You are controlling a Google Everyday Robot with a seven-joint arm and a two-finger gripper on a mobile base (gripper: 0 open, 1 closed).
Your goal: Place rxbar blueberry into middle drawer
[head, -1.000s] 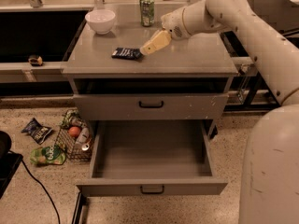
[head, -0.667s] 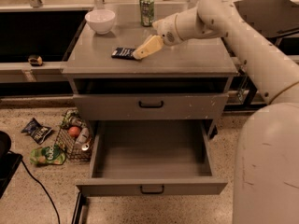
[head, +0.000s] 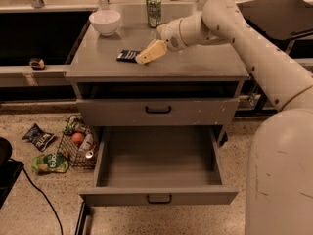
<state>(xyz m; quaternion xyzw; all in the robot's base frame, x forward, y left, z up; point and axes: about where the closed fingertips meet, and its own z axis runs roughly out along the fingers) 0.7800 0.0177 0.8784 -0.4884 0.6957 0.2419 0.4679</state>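
Our gripper (head: 145, 58) low over the cabinet top (head: 205, 65), open or closed we cannot tell, rxbar blueberry (head: 126, 55) flat at its tip, white bowl (head: 105, 21) beyond to its left, green can (head: 153, 10) behind it, middle drawer (head: 156, 196) pulled open well below.

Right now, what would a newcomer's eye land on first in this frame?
The big pale arm reaches in from the right, its gripper low over the cabinet top at the right end of the dark rxbar blueberry. Below, the middle drawer stands pulled wide open, its tray bare. A white bowl and a green can stand at the back of the top.
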